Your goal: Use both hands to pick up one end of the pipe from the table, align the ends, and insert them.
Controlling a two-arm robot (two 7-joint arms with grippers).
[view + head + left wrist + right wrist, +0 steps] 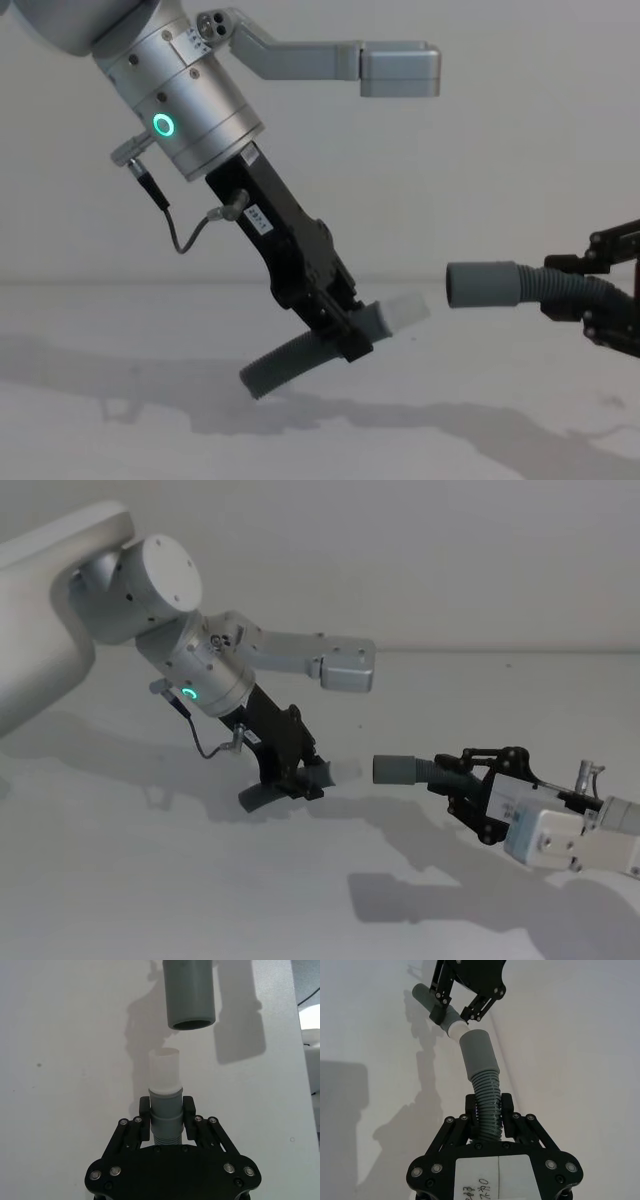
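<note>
Above the off-white table (140, 880), each gripper holds one pipe piece. My left gripper (305, 775) (167, 1110), on the silver arm with the green ring, is shut on a grey cuff just behind the white spigot (164, 1070) (410, 310). That piece's ribbed tail (283, 366) hangs down toward the table. My right gripper (455, 780) (489, 1110) is shut on the ribbed hose (487, 1097) behind the wide grey sleeve (395, 768) (480, 284) (190, 995). Spigot and sleeve mouth face each other across a small gap, with the sleeve slightly higher.
A grey box-shaped link of the left arm (345, 667) juts out above the two ends. The left arm's big silver joints (150, 590) fill the upper left. Bare table lies in front and to the left, and a plain wall stands behind.
</note>
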